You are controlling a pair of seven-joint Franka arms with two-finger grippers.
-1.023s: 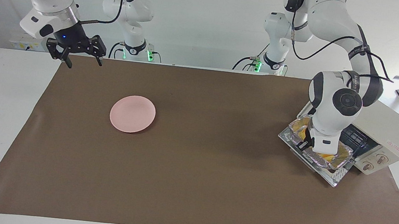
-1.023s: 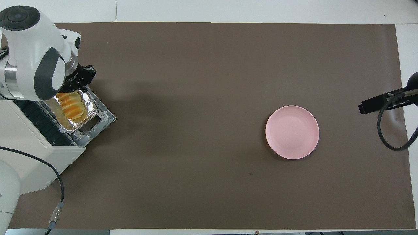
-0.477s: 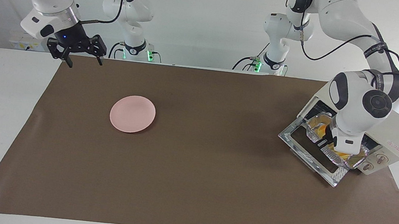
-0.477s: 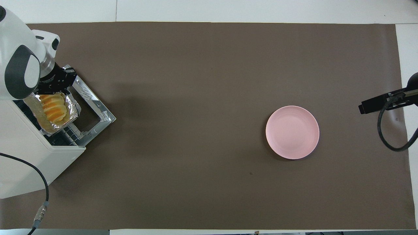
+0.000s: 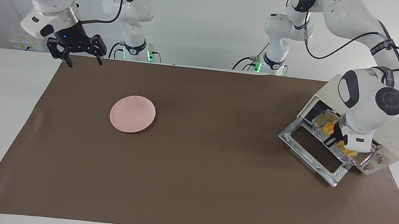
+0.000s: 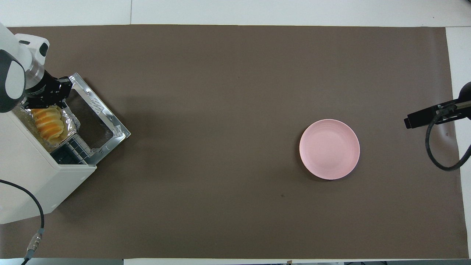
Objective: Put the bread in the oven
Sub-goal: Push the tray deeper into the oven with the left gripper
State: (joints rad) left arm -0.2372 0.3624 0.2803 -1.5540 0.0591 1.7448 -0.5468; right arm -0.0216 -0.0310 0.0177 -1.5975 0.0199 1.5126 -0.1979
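Brown mat [image 5: 199, 186] lies wide open; left gripper [image 5: 334, 138], clamped on the foil tray [image 5: 361, 155], has bread [image 6: 47, 123] at the oven [image 6: 33, 176] mouth, frame's right edge; right gripper [image 5: 83, 59] waits spread wide, upper left; plate [image 5: 132, 114] mid-mat

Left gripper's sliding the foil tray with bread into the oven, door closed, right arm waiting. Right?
Not quite: the oven door is open, dropped flat, as the facing view shows. The rest holds: left gripper on the foil tray, bread in it; right gripper waits.

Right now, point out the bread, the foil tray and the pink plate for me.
bread [image 6: 47, 124]: overhead view, its ridged orange top.
foil tray [image 6: 70, 122]: overhead view, its crinkled rim by the oven door.
pink plate [image 5: 132, 114]: facing view, its middle.
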